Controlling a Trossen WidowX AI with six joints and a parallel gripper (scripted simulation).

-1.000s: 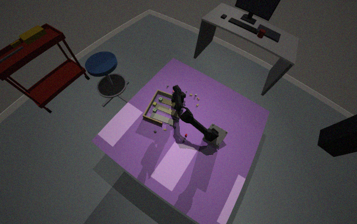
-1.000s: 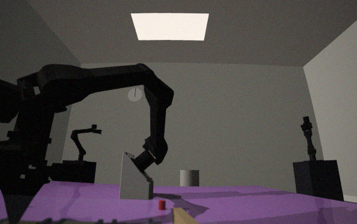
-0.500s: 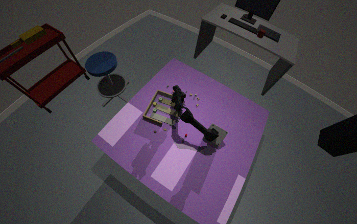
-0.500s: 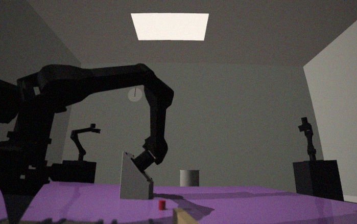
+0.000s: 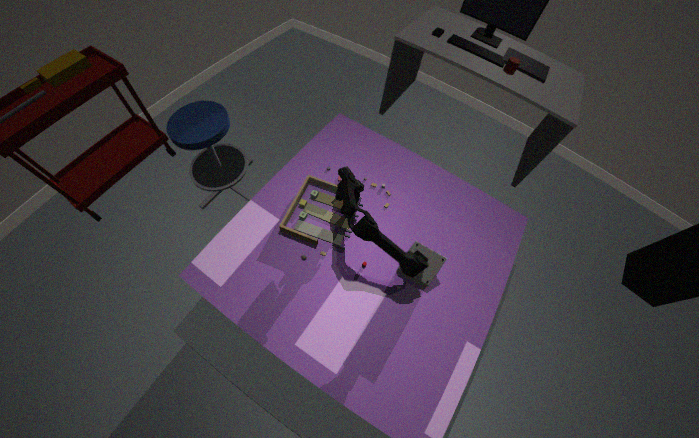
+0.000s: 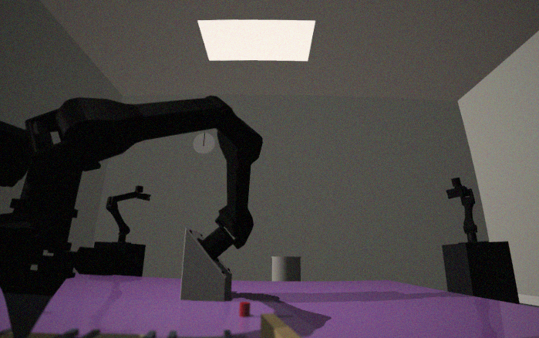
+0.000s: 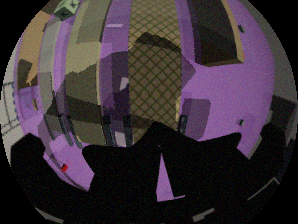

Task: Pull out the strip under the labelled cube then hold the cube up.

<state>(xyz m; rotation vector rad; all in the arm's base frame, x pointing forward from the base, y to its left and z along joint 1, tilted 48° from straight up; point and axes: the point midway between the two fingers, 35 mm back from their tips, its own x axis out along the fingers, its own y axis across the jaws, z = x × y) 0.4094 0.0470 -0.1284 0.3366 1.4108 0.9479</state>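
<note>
Tray: a tan three-sided frame [image 5: 293, 213] lies on the purple tabletop [image 5: 449, 228], its open side facing the arm's base, which would let a strip slide out toward the robot.
Strips: several olive strips [image 5: 316, 211] lie side by side inside the frame, their near ends poking past the open side (handy for a pinch or a downward press).
Cubes: small pale cubes [image 5: 303, 202] sit at the far ends of the strips, one per strip as far as the top view shows; which one carries the label is too small to tell, so the labelled cube is somewhere in that row at the frame's back wall.
Hatched strip: in the wrist view a cross-hatched strip [image 7: 154, 63] runs straight ahead of the claw, in line with it.
Claw: the claw [image 7: 161, 156] is closed fully, fingers together with nothing between them; it sits low over the near ends of the strips. Whether its tips touch a strip cannot be told.
Judgement: closed tips over a strip end suggest dragging by pressure rather than gripping.
</note>
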